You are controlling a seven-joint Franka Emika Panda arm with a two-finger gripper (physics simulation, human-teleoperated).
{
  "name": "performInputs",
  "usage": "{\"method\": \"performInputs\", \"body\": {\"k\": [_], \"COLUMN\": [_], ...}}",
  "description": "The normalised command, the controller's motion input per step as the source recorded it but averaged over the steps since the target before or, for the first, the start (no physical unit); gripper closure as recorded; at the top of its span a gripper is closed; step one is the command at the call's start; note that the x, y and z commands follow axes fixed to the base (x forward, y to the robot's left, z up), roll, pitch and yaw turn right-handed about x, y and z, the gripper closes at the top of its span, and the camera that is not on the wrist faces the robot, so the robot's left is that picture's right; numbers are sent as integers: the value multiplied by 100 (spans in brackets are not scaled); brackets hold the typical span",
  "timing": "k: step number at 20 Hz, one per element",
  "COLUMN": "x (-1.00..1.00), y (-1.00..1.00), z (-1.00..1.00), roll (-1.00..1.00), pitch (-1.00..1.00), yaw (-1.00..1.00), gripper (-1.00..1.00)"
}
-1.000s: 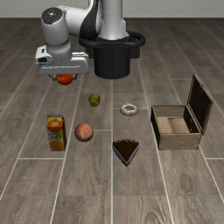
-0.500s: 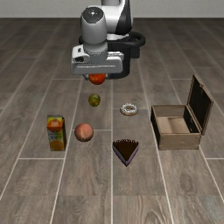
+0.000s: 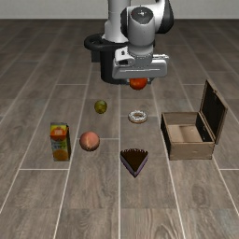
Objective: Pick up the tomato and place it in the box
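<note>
Exterior view shows the gripper [image 3: 138, 79] pinching the tomato [image 3: 138, 84] between its fingers, with the fruit hanging clear of the wooden floor. Over the last second the arm has swung it across from far out on the exterior view's left of the box [image 3: 192, 151] to a spot much nearer the box. The tomato now hangs to the box's left and beyond it, toward the robot's base, still short of the opening. The grip has held through the swing, and the tomato sits in the same place under the hand. The box stands open, its lid tipped up along its right side. A small ring [image 3: 138, 116] lies on the floor just left of the box, below the tomato. I judge the pickup done and the carry well along. What remains is to bring the tomato over the opening, lower it and let go.
</note>
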Motion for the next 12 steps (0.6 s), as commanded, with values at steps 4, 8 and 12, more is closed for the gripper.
{"method": "performInputs", "body": {"k": [4, 8, 12], "x": [0, 0, 0], "y": [100, 100, 100], "z": [0, 0, 0], "roll": [0, 0, 0], "pitch": [0, 0, 0], "yaw": [0, 0, 0], "gripper": [100, 100, 100]}}
